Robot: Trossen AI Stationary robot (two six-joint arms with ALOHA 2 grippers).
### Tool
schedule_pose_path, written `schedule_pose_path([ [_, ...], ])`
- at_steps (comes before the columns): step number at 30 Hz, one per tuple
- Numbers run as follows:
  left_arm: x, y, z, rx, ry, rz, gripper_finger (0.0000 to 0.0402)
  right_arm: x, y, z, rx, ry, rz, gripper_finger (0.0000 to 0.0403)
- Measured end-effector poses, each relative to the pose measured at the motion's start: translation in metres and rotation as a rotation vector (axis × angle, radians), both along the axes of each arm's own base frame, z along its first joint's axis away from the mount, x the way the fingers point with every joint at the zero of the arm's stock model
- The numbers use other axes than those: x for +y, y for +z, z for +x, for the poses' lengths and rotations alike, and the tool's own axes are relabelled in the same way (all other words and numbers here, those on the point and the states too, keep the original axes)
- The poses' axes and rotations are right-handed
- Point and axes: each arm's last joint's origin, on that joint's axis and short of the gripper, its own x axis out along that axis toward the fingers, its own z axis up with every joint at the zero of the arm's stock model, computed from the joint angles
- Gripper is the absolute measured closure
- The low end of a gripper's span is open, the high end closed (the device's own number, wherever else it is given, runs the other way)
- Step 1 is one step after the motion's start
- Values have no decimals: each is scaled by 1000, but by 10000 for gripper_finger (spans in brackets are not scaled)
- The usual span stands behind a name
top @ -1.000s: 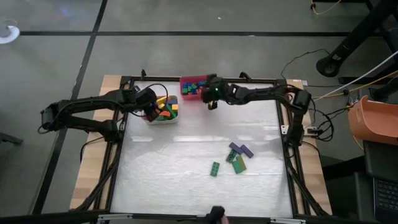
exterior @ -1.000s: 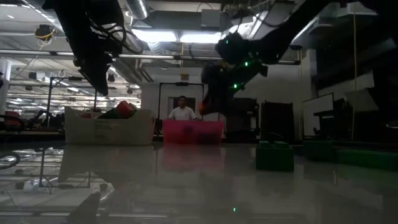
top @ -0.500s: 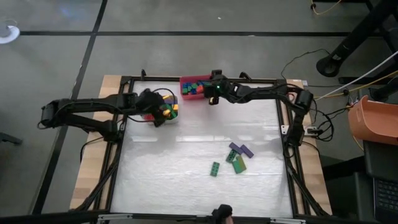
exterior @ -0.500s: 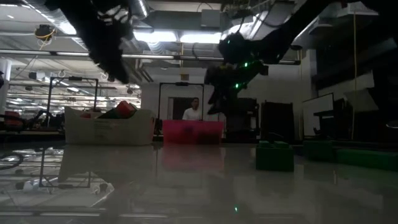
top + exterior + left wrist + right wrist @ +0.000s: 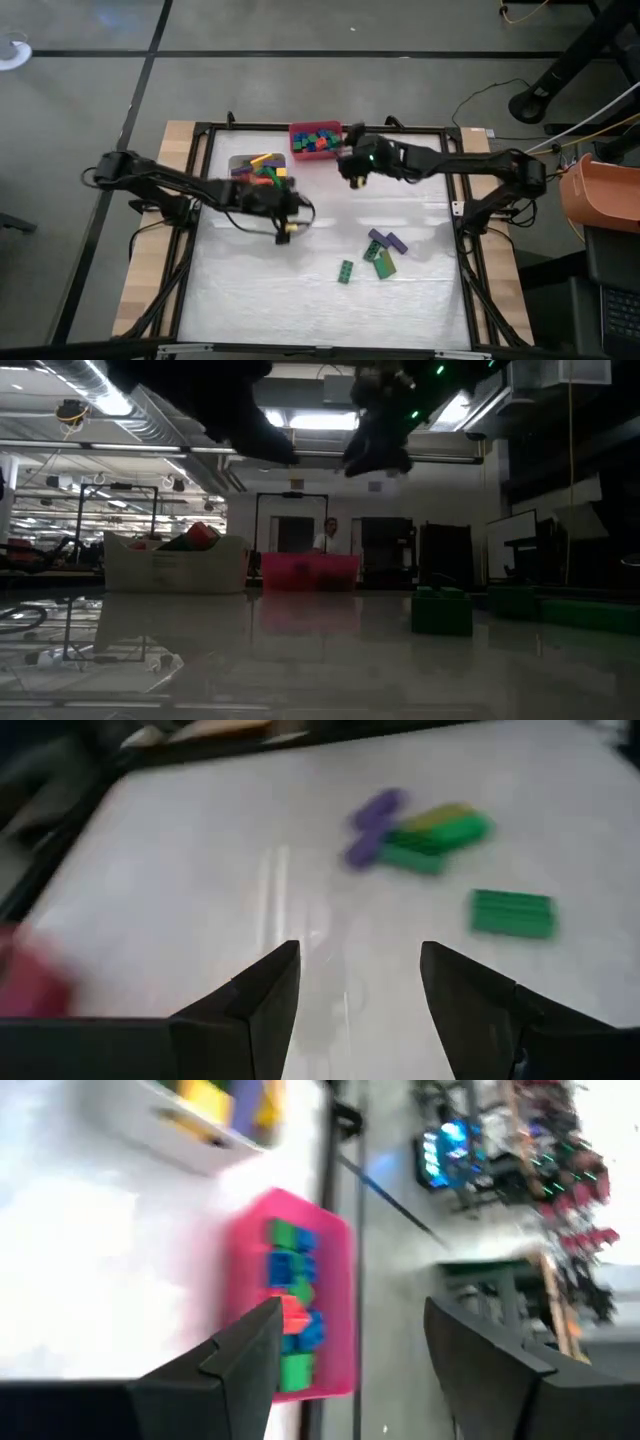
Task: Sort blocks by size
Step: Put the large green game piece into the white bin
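My left gripper (image 5: pixel 287 228), fingers spread and empty, sits left of centre; the loose blocks (image 5: pixel 378 256) lie lower right, nearer it than my right gripper (image 5: pixel 352 168), also spread.

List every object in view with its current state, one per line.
Left gripper: open, empty, over bare table.
Right gripper: open, empty, beside the red bin.
Red bin: holds short blocks.
White bin: holds long blocks.
Lone green block: flat on the table, unsorted.
Purple and green cluster: loose on the table, touching, unsorted.
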Motion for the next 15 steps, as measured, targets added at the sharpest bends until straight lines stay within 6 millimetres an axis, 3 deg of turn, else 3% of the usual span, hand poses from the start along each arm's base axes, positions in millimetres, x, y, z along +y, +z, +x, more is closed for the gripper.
schedule_pose_path([
  [5,-29,-28,30,-84,-258,35,206,35,6,-7,43,84,31,162],
  [15,-64,-83,74,-249,-318,-32,206,77,-6,-15,114,73,226,162],
])
